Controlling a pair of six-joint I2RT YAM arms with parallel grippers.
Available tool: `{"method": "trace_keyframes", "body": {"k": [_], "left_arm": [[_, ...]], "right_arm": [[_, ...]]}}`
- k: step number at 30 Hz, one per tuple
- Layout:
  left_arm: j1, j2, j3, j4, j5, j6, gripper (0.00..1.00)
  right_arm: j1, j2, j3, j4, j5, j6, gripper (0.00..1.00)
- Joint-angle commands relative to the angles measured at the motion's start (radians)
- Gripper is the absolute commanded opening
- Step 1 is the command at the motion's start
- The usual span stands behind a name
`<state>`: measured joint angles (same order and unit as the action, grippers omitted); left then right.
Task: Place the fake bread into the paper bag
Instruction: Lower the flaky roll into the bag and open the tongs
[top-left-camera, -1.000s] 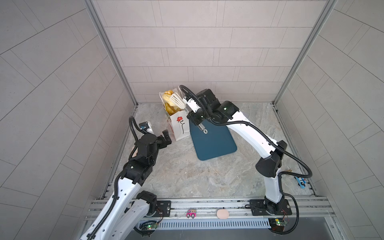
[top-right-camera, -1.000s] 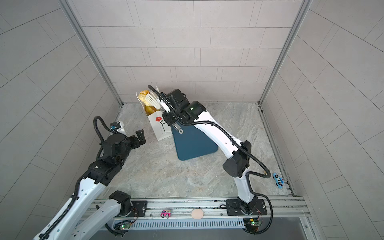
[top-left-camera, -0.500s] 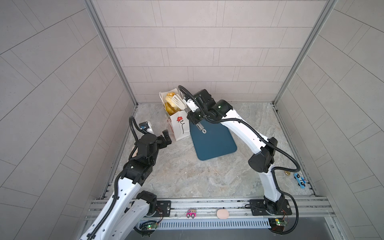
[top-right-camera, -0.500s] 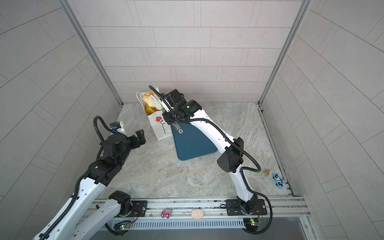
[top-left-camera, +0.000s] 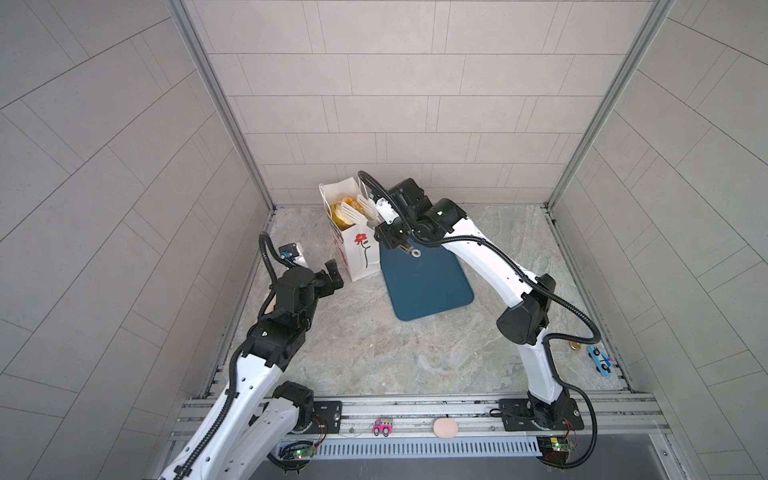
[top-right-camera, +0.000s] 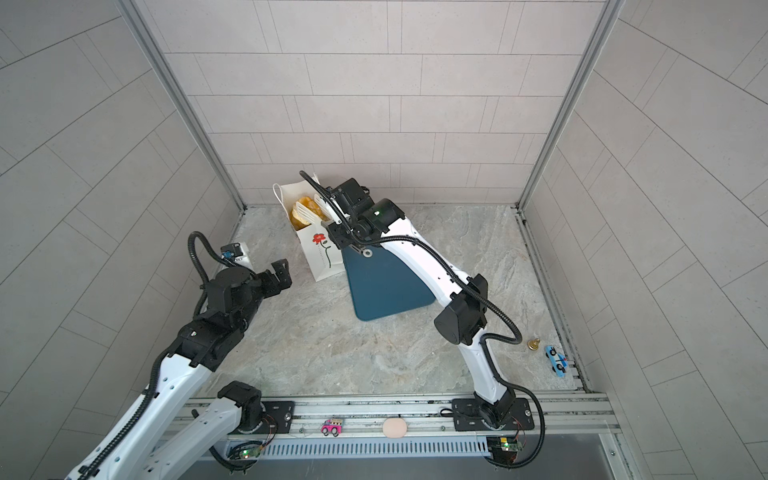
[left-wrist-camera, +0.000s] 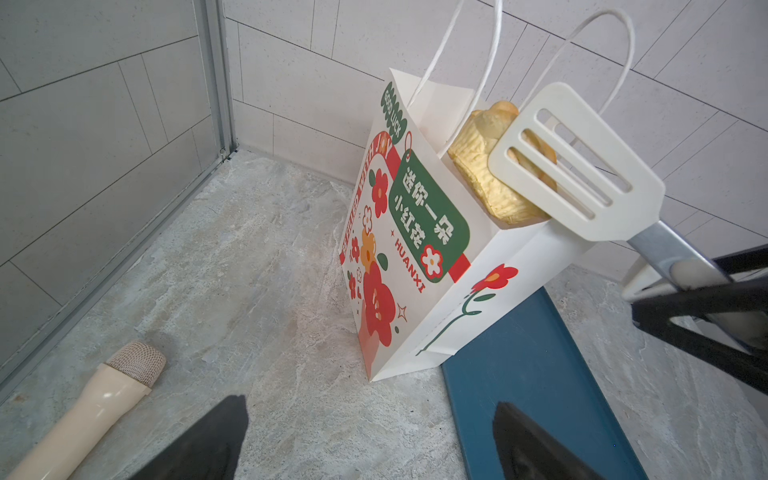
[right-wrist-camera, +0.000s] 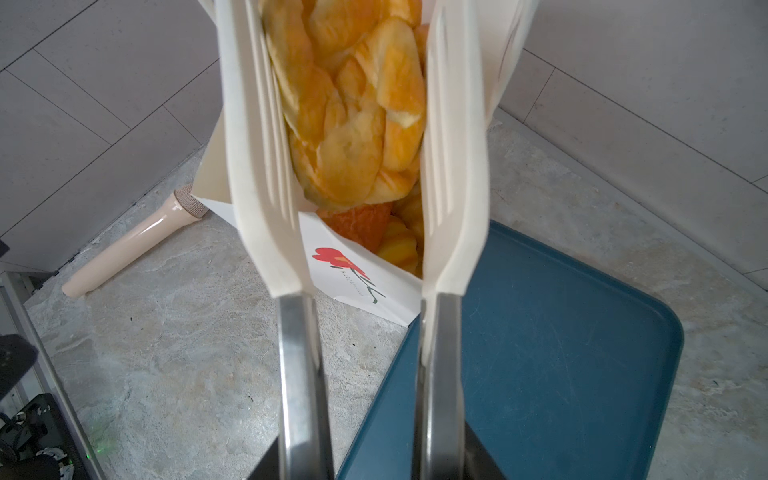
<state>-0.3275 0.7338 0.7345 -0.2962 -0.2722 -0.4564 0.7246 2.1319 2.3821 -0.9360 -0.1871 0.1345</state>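
The paper bag (top-left-camera: 358, 254) stands near the far edge of the desk (top-left-camera: 374, 353), toward its far left corner, with its foot just beside the blue tray (top-left-camera: 430, 286). The fake bread (right-wrist-camera: 345, 124) fills it to the brim, and the top braided roll rides above the rim. The right end effector (top-left-camera: 383, 229) is clamped on the metal arms of the tongs (left-wrist-camera: 577, 166). The white slotted blades of the tongs stand apart on either side of that roll; whether they press it I cannot tell. The left end effector (left-wrist-camera: 370, 440) hangs with its fingers spread wide and nothing between them, apart from the bag.

The worry is the heap. The roll has little wall around it, so once the blades let go it may tumble over the rim onto the tray or desk. The blades also sit close to the cord handles and the front wall. Drawn back carelessly, one could hook a cord or drag the paper, and a tall narrow bag with nothing steadying it would likely tip and spill.

Against a second ago, the bag, tray and left arm sit where they were. The right arm's elbow has swung in toward the middle of the desk, uncovering a small brass thing (top-left-camera: 575, 347) by the toy car (top-left-camera: 599, 360) near the right edge. The tongs remain over the bag's mouth
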Motion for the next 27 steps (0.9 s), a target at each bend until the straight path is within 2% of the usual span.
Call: {"method": "trace_keyframes", "body": {"k": [1, 12, 27], "left_arm": [[-0.001, -0.007, 0.011, 0.014, -0.009, -0.016, 1.00], [-0.001, -0.013, 0.011, 0.013, -0.008, -0.019, 1.00], [-0.001, -0.028, 0.015, 0.002, -0.011, -0.020, 1.00]], "right_arm": [[0.003, -0.036, 0.037, 0.011, 0.008, -0.001, 0.50], [0.003, -0.076, 0.037, 0.026, 0.005, 0.003, 0.57], [0.002, -0.114, 0.037, 0.036, 0.005, 0.004, 0.58]]}}
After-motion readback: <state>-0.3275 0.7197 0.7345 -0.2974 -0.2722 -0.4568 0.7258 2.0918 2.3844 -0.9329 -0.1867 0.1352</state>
